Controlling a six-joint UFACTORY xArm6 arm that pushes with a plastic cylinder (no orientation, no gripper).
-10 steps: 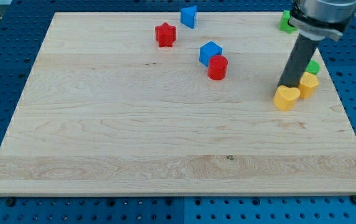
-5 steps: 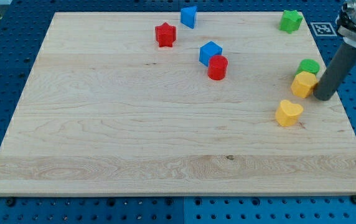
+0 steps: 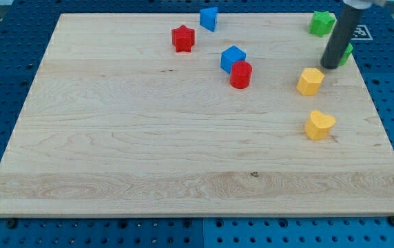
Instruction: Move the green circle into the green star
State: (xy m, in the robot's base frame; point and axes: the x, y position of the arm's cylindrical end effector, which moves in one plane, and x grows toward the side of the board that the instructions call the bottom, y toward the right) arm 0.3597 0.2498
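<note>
The green star (image 3: 321, 23) sits near the board's top right corner. The green circle (image 3: 347, 53) is just below it, mostly hidden behind my rod; only a green sliver shows at the rod's right side. My tip (image 3: 331, 66) rests on the board at the circle's lower left, touching or nearly touching it. A yellow hexagon-like block (image 3: 310, 81) lies just below and left of my tip.
A yellow heart-shaped block (image 3: 319, 125) lies lower on the right. A red cylinder (image 3: 240, 74) touches a blue block (image 3: 232, 58) at the upper middle. A red star (image 3: 182, 38) and another blue block (image 3: 209, 18) sit near the top. The board's right edge (image 3: 372, 103) is close.
My rod swung from the circle's right side up and left. The green circle moved up toward the green star. The yellow hexagon slid left and up, away from the circle.
</note>
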